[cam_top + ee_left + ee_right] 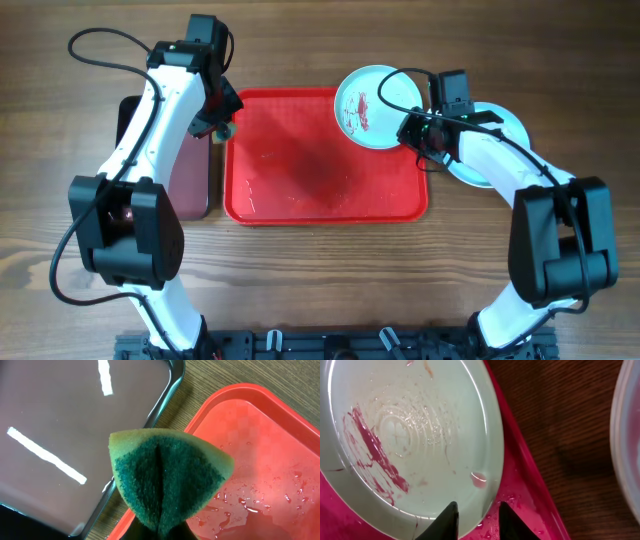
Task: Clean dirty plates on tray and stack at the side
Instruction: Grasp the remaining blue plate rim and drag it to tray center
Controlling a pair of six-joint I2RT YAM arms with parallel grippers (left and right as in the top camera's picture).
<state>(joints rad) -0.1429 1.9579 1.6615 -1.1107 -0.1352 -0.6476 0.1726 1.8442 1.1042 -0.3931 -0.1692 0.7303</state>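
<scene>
Sponge (167,480) hides fingers of left gripper (222,122), clamped on it. Right gripper (477,519) narrow at rim of smeared plate (420,435); hold unconfirmable. Second plate (629,435) cut off.

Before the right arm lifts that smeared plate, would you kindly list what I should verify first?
1. Fingers of the right gripper straddle the dirty plate at its rim: ok, open, not yet clamped.
2. Grip of the left gripper on the sponge: ok.
3. The dirty plate wiped: not ok, red sauce smears show.
4. The dirty plate fully inside the red tray: not ok, it overhangs the corner rim.
5. Floor of the red tray free for scrubbing: ok, only water drops.
6. Stack count at the side plate: cannot tell, the arm covers it.
</scene>
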